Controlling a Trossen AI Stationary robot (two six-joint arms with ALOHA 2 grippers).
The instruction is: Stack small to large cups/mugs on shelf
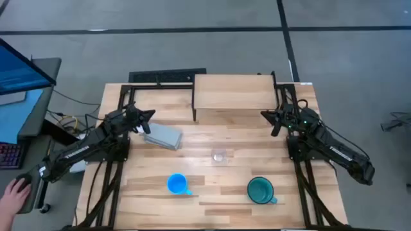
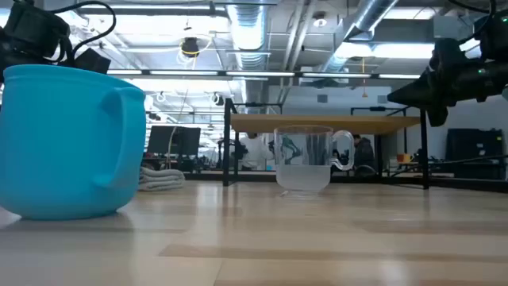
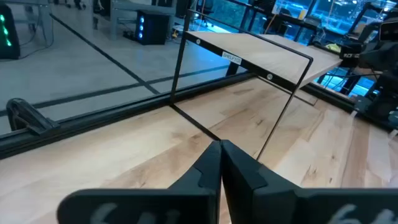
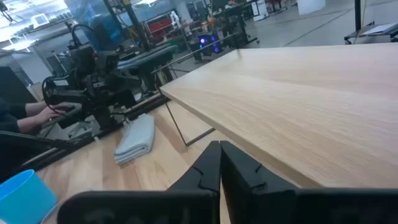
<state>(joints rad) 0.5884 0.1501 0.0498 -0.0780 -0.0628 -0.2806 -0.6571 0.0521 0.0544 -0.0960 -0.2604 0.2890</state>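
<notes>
The tiny clear glass cup (image 1: 219, 156) stands upright on the table's middle; it also shows in the low view (image 2: 305, 160). The blue mug (image 1: 176, 184) stands near the front, left of centre, and looms large in the low view (image 2: 67, 141). The teal-green mug (image 1: 261, 190) stands near the front right. The light-wood shelf (image 1: 234, 91) stands on black legs at the far middle. My left gripper (image 1: 151, 115) is shut and empty, above the table at the far left. My right gripper (image 1: 264, 115) is shut and empty at the far right, beside the shelf.
A folded grey cloth (image 1: 163, 136) lies on the table by my left gripper. A person's hand (image 1: 14, 191) rests off the table at the left. Open tabletop lies between the shelf and the cups.
</notes>
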